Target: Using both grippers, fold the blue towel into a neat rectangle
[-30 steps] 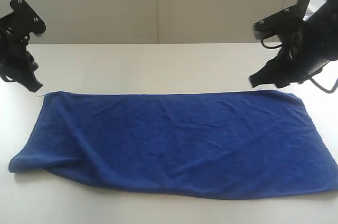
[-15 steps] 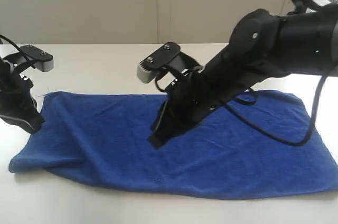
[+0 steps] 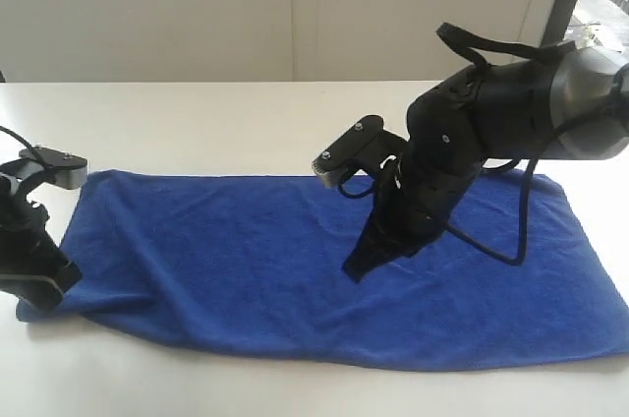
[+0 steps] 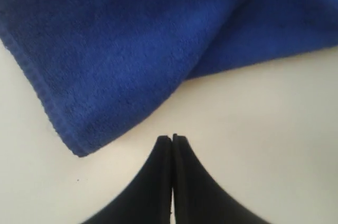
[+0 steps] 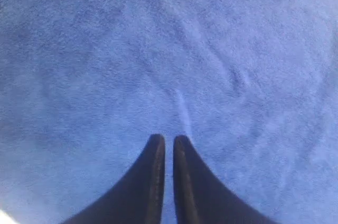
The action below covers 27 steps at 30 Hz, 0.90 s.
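1. The towel (image 3: 246,260) lies flat on the tabletop (image 3: 197,122), with its long edges running from 9 to 3 o'clock. Its corner at 8 o'clock is doubled over and rounded.
2. My left claw (image 3: 41,284) sits at that 8 o'clock corner, pressed fully together on nothing. The wrist view shows its tips over bare tabletop, just beside the cloth and apart from it.
3. My right claw (image 3: 356,269) hovers tip-down above the towel near its middle, a little toward 3 o'clock. Its jaws are narrow, only a slit apart, and no cloth is pinched in that slit.
4. I judge the step in hand to be getting a grip for a fold, and neither claw has a sure one.
5. To do it well, I should spread the left claw, slide one finger under the doubled corner and catch both layers.
6. The right claw belongs at a matching corner, because a mid-cloth pinch would only tent the towel.
7. I should then lift both claws at equal height and lay edge on edge.
8. Fuzzy cloth may slip from a shallow pinch, so I should bite deep.
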Tool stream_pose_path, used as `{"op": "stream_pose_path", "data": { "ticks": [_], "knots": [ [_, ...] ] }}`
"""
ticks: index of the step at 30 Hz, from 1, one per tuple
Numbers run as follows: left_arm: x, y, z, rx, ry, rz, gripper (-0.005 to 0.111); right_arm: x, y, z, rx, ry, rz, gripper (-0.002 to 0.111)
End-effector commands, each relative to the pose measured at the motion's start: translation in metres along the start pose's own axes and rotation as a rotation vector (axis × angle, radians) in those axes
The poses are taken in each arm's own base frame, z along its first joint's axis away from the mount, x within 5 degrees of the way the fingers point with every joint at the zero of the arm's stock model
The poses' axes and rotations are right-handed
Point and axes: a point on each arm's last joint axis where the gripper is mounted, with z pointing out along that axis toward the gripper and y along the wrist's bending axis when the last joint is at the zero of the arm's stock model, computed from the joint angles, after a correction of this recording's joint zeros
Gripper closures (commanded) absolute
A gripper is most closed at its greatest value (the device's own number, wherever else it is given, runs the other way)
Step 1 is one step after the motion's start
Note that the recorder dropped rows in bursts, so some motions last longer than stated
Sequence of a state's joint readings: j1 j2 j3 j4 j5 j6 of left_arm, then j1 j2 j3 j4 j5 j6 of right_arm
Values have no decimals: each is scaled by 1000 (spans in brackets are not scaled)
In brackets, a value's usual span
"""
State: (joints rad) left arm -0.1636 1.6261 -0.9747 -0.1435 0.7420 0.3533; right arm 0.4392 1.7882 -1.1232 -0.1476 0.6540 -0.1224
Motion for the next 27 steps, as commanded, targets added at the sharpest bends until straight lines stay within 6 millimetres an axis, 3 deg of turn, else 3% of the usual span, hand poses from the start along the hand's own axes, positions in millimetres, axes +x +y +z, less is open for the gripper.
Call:
{"op": "stream_pose_path", "data": {
  "ticks": [1,5,10,15,18,20,24,27],
  "knots": [
    [-1,3,3,-56,-168,-180,106,-10,28,-14,-124,-78,-82,101],
    [8,-1,-2,-97,-404,-288,107,-19,61,-20,-216,-152,-166,101],
    [23,-6,-14,-3,-465,-273,107,-28,64,-21,-186,-250,-169,101],
    [20,-20,-47,454,-763,-46,107,-31,63,-22,-175,-278,-165,101],
    [28,-9,-64,635,-905,-29,107,-30,63,-22,-177,-273,-166,101],
    [34,1,-60,592,-863,-68,107,-30,63,-22,-179,-268,-167,101],
    [53,24,-38,371,-610,-230,107,-29,63,-22,-183,-258,-168,101],
    [60,31,-30,304,-513,-337,107,-30,63,-22,-179,-270,-166,101]
  ]
}}
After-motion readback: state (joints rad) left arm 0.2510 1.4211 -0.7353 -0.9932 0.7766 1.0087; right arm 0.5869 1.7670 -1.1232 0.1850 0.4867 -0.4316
